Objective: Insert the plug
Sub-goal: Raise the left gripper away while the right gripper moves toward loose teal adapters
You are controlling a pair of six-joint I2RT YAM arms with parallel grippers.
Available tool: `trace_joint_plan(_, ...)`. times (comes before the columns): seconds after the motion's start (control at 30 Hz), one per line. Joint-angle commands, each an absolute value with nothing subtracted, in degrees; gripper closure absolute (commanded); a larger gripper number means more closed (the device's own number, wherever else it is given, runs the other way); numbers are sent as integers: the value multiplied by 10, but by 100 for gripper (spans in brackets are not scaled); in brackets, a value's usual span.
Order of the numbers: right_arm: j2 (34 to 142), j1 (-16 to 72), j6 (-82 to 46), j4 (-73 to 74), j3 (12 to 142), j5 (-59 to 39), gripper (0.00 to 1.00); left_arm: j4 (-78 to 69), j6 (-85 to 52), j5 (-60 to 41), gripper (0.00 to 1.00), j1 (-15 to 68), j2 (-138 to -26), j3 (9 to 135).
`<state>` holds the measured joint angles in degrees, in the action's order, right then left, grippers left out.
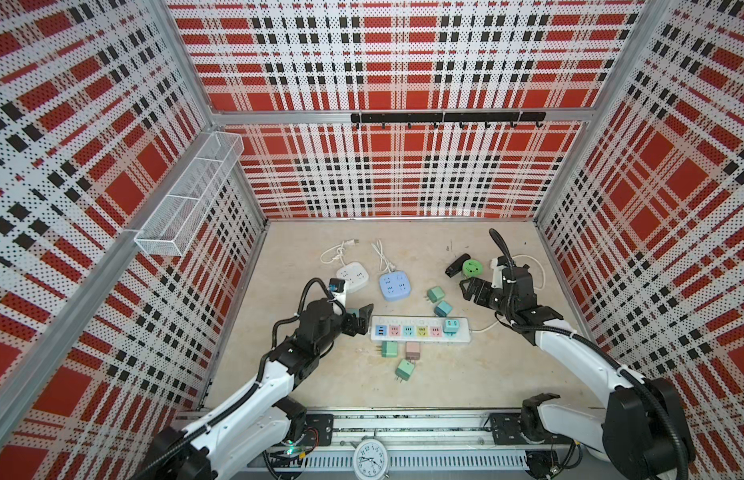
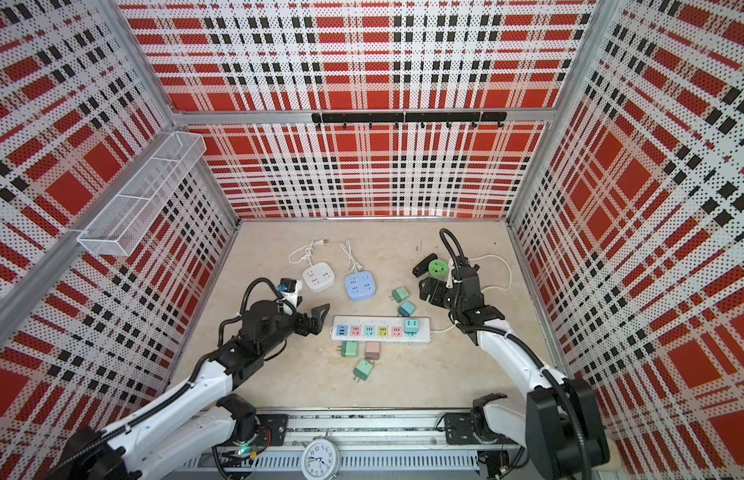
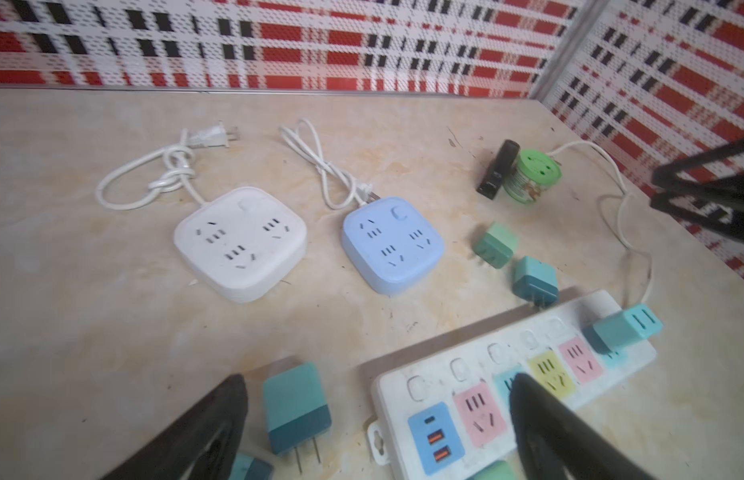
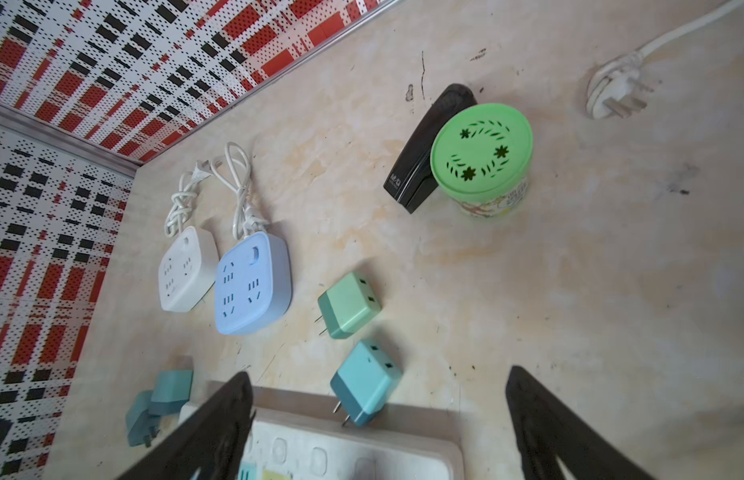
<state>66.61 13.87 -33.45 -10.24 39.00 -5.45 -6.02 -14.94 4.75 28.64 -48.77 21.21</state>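
Top view: my left gripper [image 1: 364, 319] splayed empty, hovering near power strip [image 1: 420, 338] nine-o'clock end; right gripper [image 1: 469, 291] spread empty; plug [image 1: 450, 326] seated three-o'clock end.

Beige marbled tabletop [image 1: 465, 374] with white power strip [image 1: 407, 322], 2 square sockets [image 1: 391, 286], loose adapters [image 1: 404, 369], stapler [image 1: 457, 265], green jar [image 1: 472, 268].
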Motion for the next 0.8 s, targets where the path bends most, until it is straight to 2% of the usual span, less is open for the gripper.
trace_joint_plan(0.0, 625, 134, -429, -236, 423, -2, 0, -110, -195, 166, 1, 278, -478, 181)
trace_joint_plan(0.1, 595, 114, -447, -307, 455, -44, 0, -117, -180, 217, 1, 271, -486, 160)
trace_joint_plan(0.2, 569, 114, -416, -380, 496, -34, 0, -150, -190, 243, 1, 251, -504, 133)
trace_joint_plan(0.3, 530, 114, -377, -358, 476, -75, 0, -161, -183, 197, 1, 239, -505, 131)
trace_joint_plan(0.47, 500, 118, -385, -331, 425, -73, 0, -169, -186, 206, 1, 238, -497, 120)
trace_joint_plan(0.6, 560, 125, -389, -304, 428, -67, 0, -170, -186, 197, 1, 238, -488, 115)
trace_joint_plan(0.77, 695, 154, -383, -308, 490, -70, 7, -172, -187, 195, 1, 238, -483, 111)
